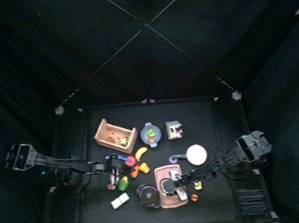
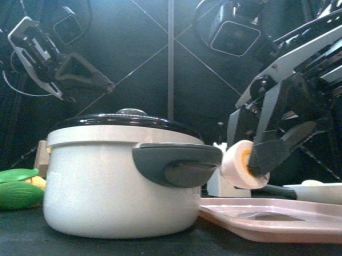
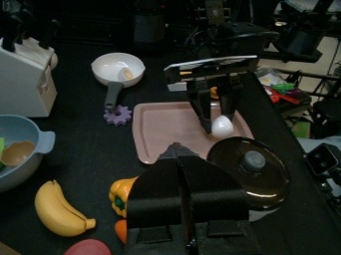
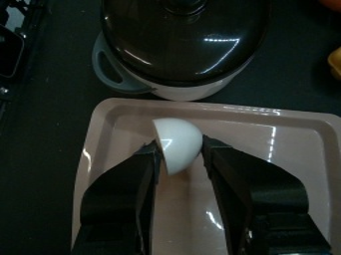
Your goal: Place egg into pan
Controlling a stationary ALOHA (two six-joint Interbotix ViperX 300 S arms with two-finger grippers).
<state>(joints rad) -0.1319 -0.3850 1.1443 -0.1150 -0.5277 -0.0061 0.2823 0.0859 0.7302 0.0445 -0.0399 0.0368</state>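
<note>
My right gripper [image 4: 180, 151] is shut on a white egg [image 4: 177, 139] and holds it a little above a pink tray [image 4: 286, 189]. The front view shows the egg [image 2: 237, 165] in the jaws, clear of the tray [image 2: 274, 217]. In the left wrist view the egg [image 3: 222, 127] hangs over the tray's right end. A small white pan [image 3: 118, 68] with a handle stands beyond the tray, apart from the egg. My left gripper [image 3: 184, 154] is shut and empty, resting left of the tray [image 1: 114, 169].
A white pot with a dark glass lid [image 2: 127, 175] stands right by the tray, also in the right wrist view [image 4: 180, 45]. A banana [image 3: 60, 204], a blue bowl [image 3: 14, 149], a purple piece [image 3: 118, 115] and a white block [image 3: 27, 70] lie on the left.
</note>
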